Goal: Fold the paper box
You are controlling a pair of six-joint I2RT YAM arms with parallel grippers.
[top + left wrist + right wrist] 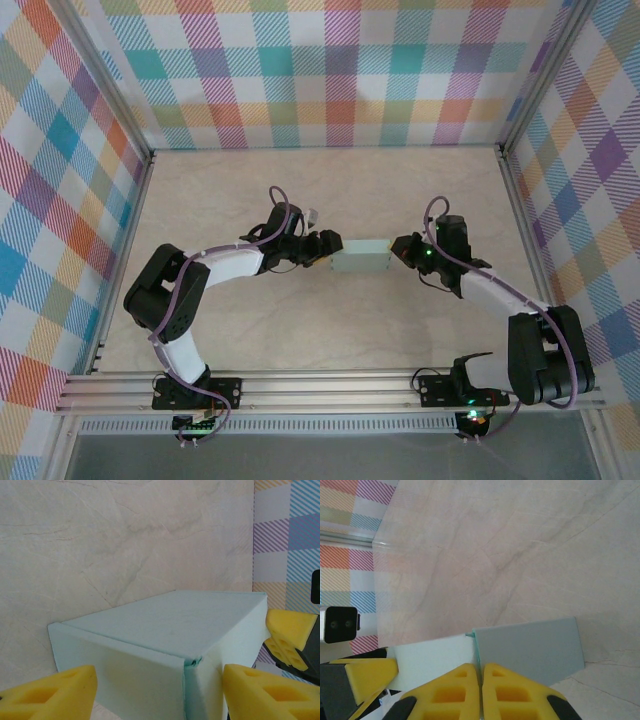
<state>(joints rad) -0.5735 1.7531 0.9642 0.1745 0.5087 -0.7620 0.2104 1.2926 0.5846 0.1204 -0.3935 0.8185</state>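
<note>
Right end effector point(481, 672) pinched together at paper box point(527, 650) edge.

Matt mint card paper box point(170, 625) on smooth marbled table point(100, 540).

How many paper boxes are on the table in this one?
1. The paper box sits mid-table, between the left tool and the right tool. The tabletop leaves little room for a hidden one.

no readable text, labels, numbers or signs anywhere
</note>
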